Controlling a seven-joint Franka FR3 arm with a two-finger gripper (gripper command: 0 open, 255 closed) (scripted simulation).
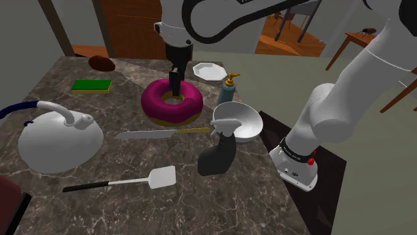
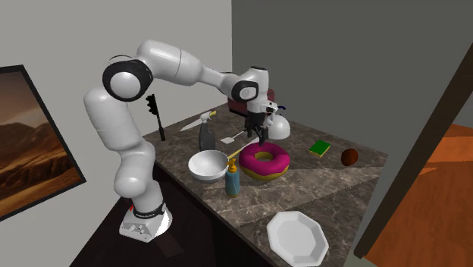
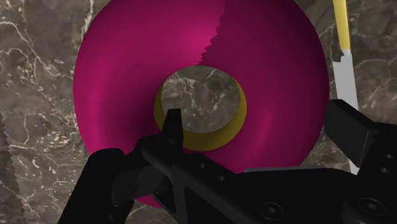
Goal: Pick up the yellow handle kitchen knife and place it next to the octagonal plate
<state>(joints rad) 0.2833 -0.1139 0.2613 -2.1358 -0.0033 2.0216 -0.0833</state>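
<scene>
Black gripper (image 1: 175,85) open and empty, hovering over the pink ring (image 1: 172,101); the knife sits just past that ring.
Yellow-handled knife (image 1: 160,133) lies flat on the ring's near side in the shoulder view, long axis running across, handle toward the white bowl (image 1: 240,120). The octagonal plate (image 1: 206,69) is on the far side, on a dark marbled counter (image 1: 220,200), with grey walls behind.

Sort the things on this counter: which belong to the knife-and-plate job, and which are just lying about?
Part of the job: yellow-handled knife; octagonal plate; the hand, above the pink ring.

Just lying about: pink ring; white bowl; black spray bottle; blue bottle; spatula; white kettle; green sponge; brown ball.
</scene>
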